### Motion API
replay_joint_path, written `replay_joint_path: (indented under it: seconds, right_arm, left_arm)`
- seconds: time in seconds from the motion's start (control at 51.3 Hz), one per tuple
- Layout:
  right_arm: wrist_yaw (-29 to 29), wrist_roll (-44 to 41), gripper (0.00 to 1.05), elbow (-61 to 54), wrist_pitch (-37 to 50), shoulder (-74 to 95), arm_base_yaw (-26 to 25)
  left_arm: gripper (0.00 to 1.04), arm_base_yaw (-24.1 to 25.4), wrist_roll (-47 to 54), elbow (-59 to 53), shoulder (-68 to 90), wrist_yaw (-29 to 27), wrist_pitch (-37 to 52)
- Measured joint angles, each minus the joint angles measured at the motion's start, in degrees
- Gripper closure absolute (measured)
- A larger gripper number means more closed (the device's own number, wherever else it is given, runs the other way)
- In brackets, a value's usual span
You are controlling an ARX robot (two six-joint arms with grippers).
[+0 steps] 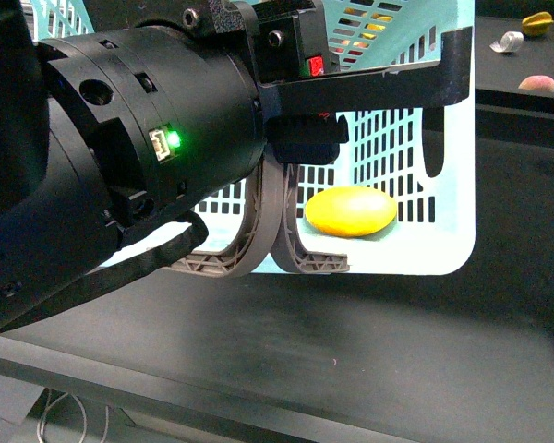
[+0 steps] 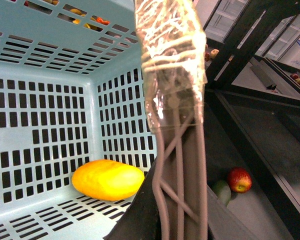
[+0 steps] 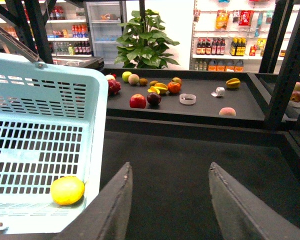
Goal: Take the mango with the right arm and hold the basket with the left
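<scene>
The yellow mango (image 1: 351, 211) lies inside the turquoise basket (image 1: 448, 249), near a corner of its slotted floor. In the front view my bulky black left arm fills the left side, and my left gripper (image 1: 295, 129) is shut on the basket's rim. In the left wrist view the gripper's fingers run up the middle, with the mango (image 2: 108, 179) beside them. My right gripper (image 3: 169, 167) is open and empty over the black surface, just outside the basket's rim (image 3: 95, 100). The mango (image 3: 67, 190) shows through the basket's open top.
A black shelf (image 3: 200, 107) behind holds several fruits, a red apple (image 3: 137, 101), a star fruit (image 3: 233, 82), a peach (image 3: 227, 111) and a tape roll (image 3: 187, 99). Black frame posts (image 3: 285, 65) stand on the right. A red apple (image 2: 239, 179) lies outside the basket.
</scene>
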Motion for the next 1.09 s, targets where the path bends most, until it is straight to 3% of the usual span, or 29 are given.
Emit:
replay_joint_path:
  seconds: [0.136,0.253,0.468,0.546,0.643,0.858,1.092]
  right_arm:
    - [0.0,0.0,0.22,0.0,0.0,0.0,0.0]
    - [0.0,0.1,0.06,0.0,0.0,0.0,0.0]
    - [0.0,0.0,0.08,0.0,0.0,0.0,0.0]
    - [0.0,0.0,0.08,0.0,0.0,0.0,0.0]
    - [0.0,0.0,0.08,0.0,0.0,-0.1,0.0]
    - [0.0,0.0,0.08,0.0,0.0,-0.1,0.0]
    - [-0.1,0.0,0.08,0.0,0.0,-0.1,0.0]
  left_arm:
    - [0.98,0.0,0.0,0.0,0.0,0.0,0.0]
    - [0.98,0.0,0.0,0.0,0.0,0.0,0.0]
    - [0.98,0.0,0.0,0.0,0.0,0.0,0.0]
    - [0.98,-0.1,3.5,2.2,-0.7,-5.4,-8.2]
    - [0.98,2.1,4.2,6.2,0.2,-4.4,-15.8]
    - [0.98,11.8,-8.0,15.2,8.1,-5.0,-16.3]
    - [0.98,21.5,-28.9,26.3,17.5,-11.1,-20.8]
